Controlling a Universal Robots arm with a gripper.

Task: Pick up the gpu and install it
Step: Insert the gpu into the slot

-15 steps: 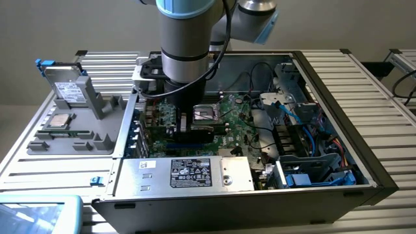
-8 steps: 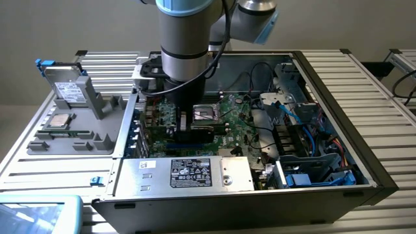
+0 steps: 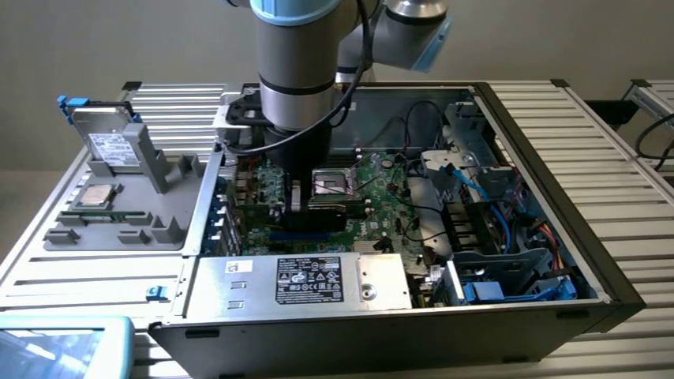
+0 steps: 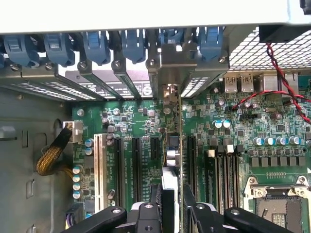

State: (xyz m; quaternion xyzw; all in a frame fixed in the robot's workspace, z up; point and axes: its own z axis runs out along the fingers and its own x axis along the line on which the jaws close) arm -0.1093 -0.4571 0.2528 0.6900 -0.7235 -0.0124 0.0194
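While the jaws pinched the gpu edge-on above the motherboard, we figured the trick was keeping it dead upright — no tilt — pressing evenly.

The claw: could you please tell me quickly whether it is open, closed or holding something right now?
Claw: closed on the graphics card, gripping it edge-on.

- One gpu.
- One open computer case.
- One silver power supply, at the case's 6 o'clock in the exterior view.
- One hard drive, at 9 o'clock outside the case.
- Six blue clips.
- One white slot.
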